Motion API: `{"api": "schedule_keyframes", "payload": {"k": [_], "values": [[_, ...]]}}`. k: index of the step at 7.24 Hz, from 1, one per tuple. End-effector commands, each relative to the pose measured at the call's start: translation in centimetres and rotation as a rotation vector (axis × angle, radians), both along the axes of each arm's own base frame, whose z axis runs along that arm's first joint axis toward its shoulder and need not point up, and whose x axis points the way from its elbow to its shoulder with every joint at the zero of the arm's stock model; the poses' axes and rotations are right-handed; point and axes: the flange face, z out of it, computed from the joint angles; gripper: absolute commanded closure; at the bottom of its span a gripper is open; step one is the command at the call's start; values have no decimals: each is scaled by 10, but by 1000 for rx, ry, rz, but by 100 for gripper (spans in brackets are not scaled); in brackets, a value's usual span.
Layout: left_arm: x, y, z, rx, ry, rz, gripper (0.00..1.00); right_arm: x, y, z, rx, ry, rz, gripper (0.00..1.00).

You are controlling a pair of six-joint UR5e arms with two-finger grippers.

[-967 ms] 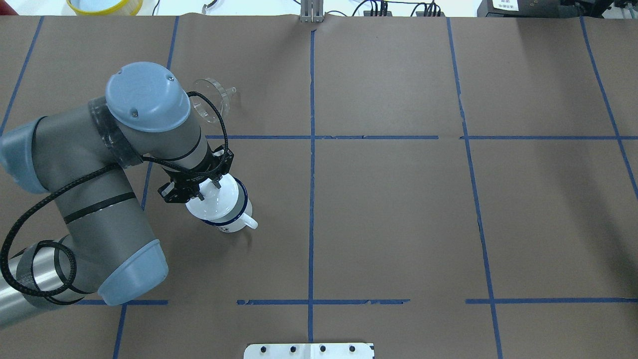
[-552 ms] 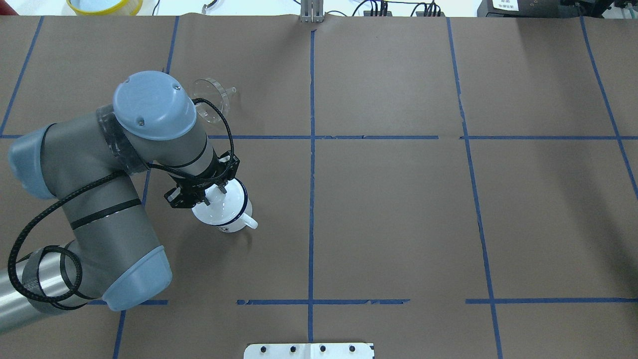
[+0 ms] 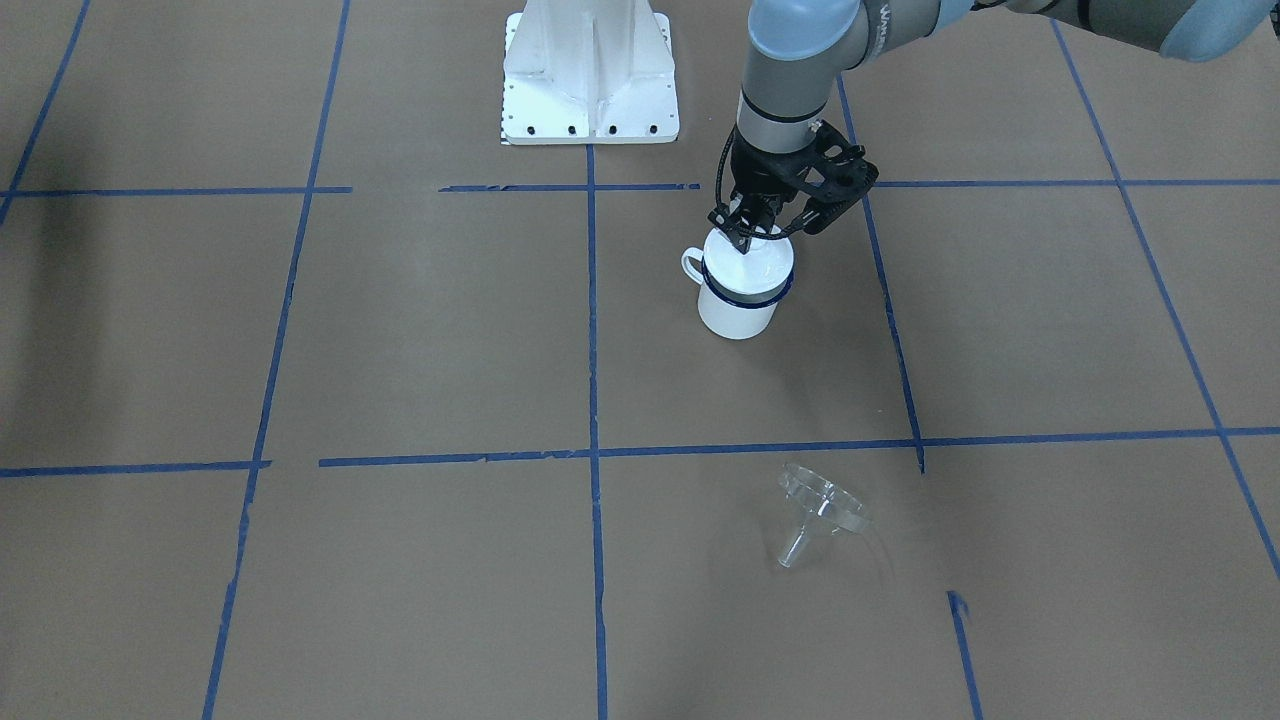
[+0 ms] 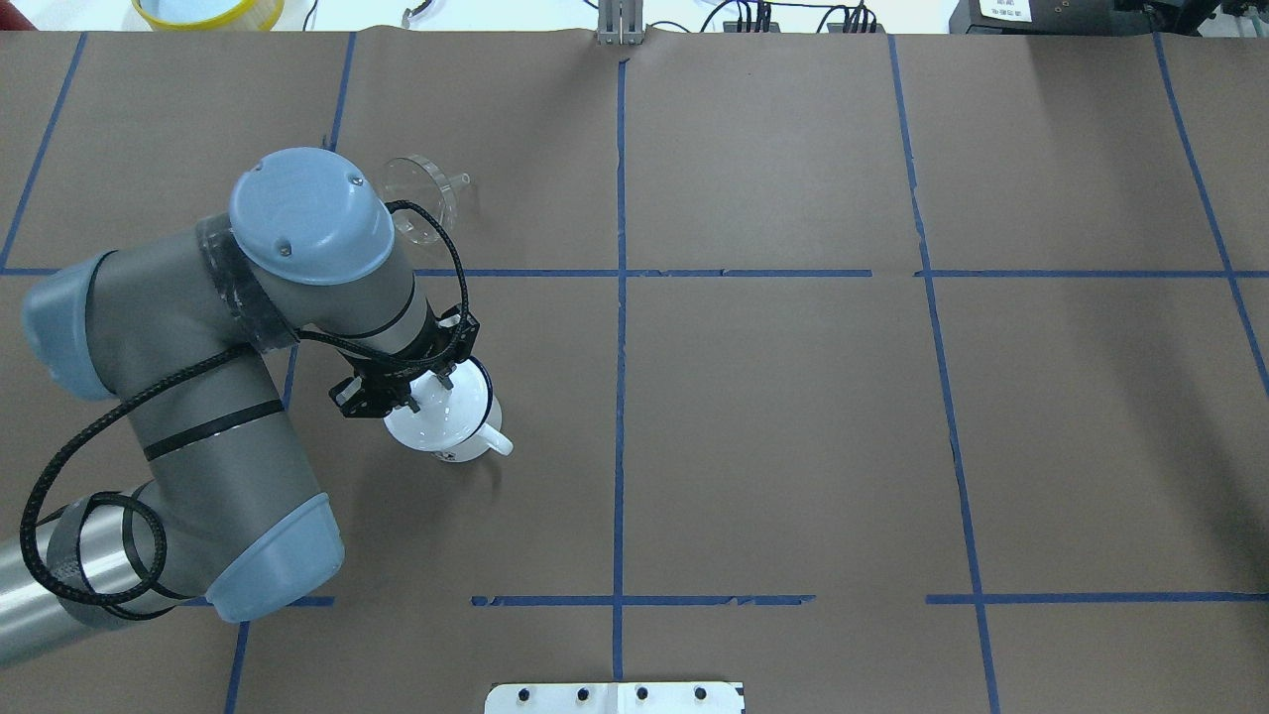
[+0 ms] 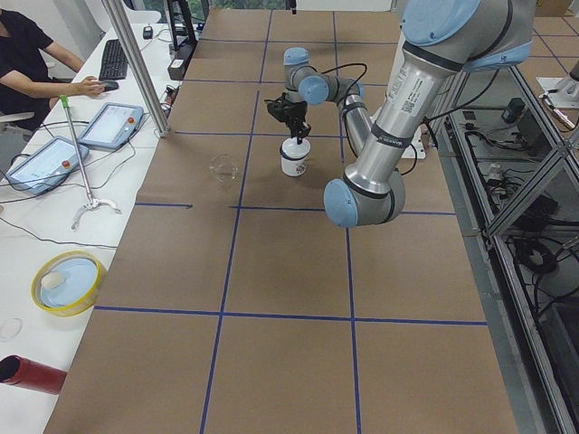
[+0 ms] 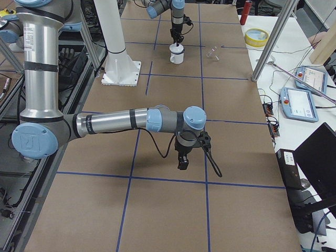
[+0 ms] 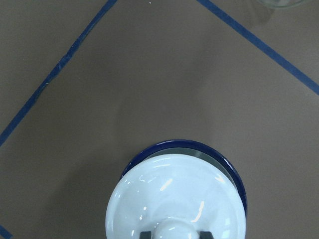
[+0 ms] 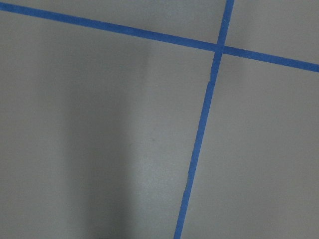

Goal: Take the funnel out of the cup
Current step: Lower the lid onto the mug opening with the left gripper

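Left arm (image 4: 297,297) has edged in over the cup (image 3: 738,305), bringing the lid (image 7: 177,199) lower onto the rim. Left gripper (image 3: 755,230) is clamped on the lid's knob (image 7: 174,230). The right gripper's (image 6: 182,157) finger state cannot be told. Funnel (image 3: 820,505) lies on its side on the table (image 4: 793,446), well apart from the cup, so it is judged already removed. Recommendation: seat the lid level before release, as a gap shows at one side of the rim.

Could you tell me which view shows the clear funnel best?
Exterior front-facing: the funnel lies on its side, cone and stem unobstructed. Overhead, the left arm covers part of it; the side views show it tiny; the left wrist catches only an edge.
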Motion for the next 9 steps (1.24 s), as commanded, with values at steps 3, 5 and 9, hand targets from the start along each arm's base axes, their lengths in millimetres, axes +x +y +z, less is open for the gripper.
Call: {"api": "schedule_keyframes", "payload": {"k": [3, 5, 9], "values": [[2, -2, 3, 13, -3, 13, 100, 0, 0, 0, 0, 0, 0, 0], [3, -2, 3, 15, -2, 14, 100, 0, 0, 0, -1, 0, 1, 0], [13, -9, 10, 21, -1, 9, 1, 0, 0, 0, 0, 0, 0, 0]]}}
